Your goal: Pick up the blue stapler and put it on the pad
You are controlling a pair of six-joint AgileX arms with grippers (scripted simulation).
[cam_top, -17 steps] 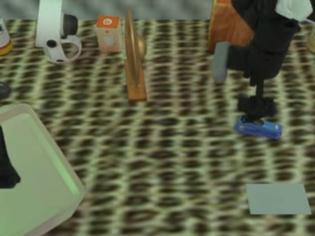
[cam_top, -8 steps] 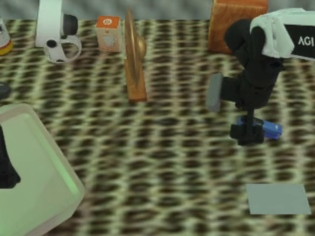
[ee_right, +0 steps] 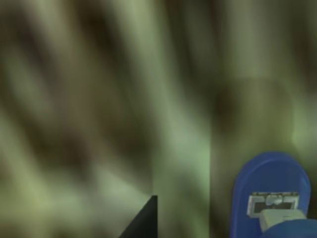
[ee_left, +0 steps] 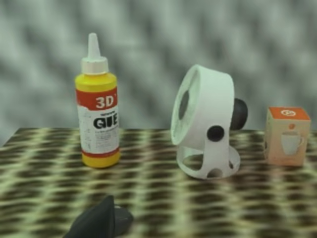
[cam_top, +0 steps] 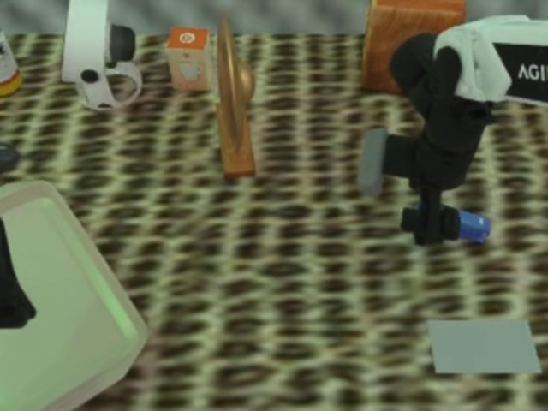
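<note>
The blue stapler [cam_top: 473, 226] lies on the patterned table at the right, with its left part hidden under my right gripper [cam_top: 432, 225], which has come down over it. In the right wrist view the stapler's blue end with its metal plate [ee_right: 270, 198] sits close in. One dark fingertip [ee_right: 146, 220] stands beside it with a strip of table between them, so the jaws look open around it. The pad [cam_top: 484, 346], a thin pale grey-blue sheet, lies bare near the front right. My left arm [cam_top: 10, 291] is parked at the left edge over the green tray.
A pale green tray [cam_top: 77, 282] fills the front left. Along the back stand a glue bottle [ee_left: 98, 119], a white round fan [cam_top: 96, 51], a small orange-topped box [cam_top: 188, 58], a wooden stand [cam_top: 234, 103] and a wooden block [cam_top: 411, 38]. A dark object [ee_left: 99, 223] lies at the far left.
My right arm swung forward and lowered its gripper from just behind the stapler onto the stapler's left part. The stapler has stayed about where it was.
</note>
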